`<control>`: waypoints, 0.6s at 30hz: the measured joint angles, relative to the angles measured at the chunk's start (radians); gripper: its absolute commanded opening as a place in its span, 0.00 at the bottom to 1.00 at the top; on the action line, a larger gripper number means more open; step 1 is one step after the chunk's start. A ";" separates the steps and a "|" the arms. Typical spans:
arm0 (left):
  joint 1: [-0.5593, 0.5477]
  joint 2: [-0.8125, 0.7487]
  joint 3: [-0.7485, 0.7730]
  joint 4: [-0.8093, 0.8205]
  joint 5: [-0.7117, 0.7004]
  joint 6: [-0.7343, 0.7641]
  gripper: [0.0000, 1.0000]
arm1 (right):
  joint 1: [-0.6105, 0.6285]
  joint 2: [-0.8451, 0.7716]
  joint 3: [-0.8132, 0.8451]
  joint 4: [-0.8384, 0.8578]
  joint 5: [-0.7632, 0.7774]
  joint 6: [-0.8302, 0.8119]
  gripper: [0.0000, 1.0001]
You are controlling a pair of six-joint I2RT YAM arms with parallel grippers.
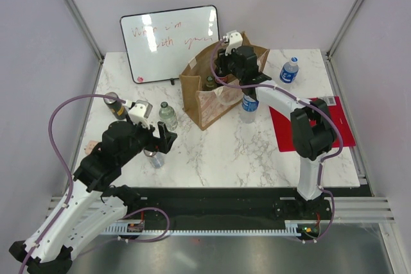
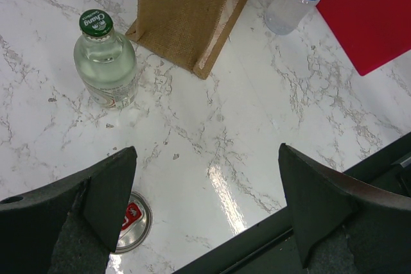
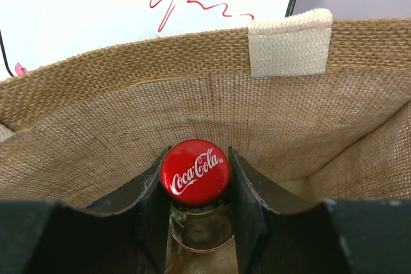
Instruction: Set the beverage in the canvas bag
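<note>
Beverage: a clear glass bottle with a round red Coca-Cola cap [image 3: 195,167]; white script on the cap, only the cap and neck show.
Bag: the tall tan-brown woven canvas bag [image 1: 191,94] stands upright near the middle of the white marble table [image 2: 257,126], with a white webbing handle [image 3: 290,42] stitched at its rim.
Beverage position: inside the bag's open mouth, upright and below the rim, with the coarse inner wall [image 3: 128,107] behind it.
Beverage to right gripper: the neck sits directly between the two black fingers [image 3: 148,203], just under the cap.
Right gripper [image 3: 195,190]: clamped on the bottle's neck, both fingers touching it, reaching down into the bag from above [image 1: 225,62].
Left gripper [image 2: 205,178]: jaws spread wide, holding nothing, hovering over bare marble [image 1: 164,136].
Near the left gripper: a silver can with a red mark [image 2: 131,222] under one finger, and a clear green-capped bottle [image 2: 106,62] standing beside the bag.
Behind the bag: a white board with red writing [image 1: 170,40].
</note>
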 measured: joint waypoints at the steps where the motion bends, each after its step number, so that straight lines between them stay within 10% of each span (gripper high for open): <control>1: 0.000 0.001 0.000 0.000 0.000 0.000 0.98 | 0.001 0.001 0.000 0.002 0.000 -0.003 0.02; 18: 0.000 0.008 0.000 0.000 0.004 0.000 0.98 | 0.029 -0.001 0.037 -0.020 0.011 -0.027 0.66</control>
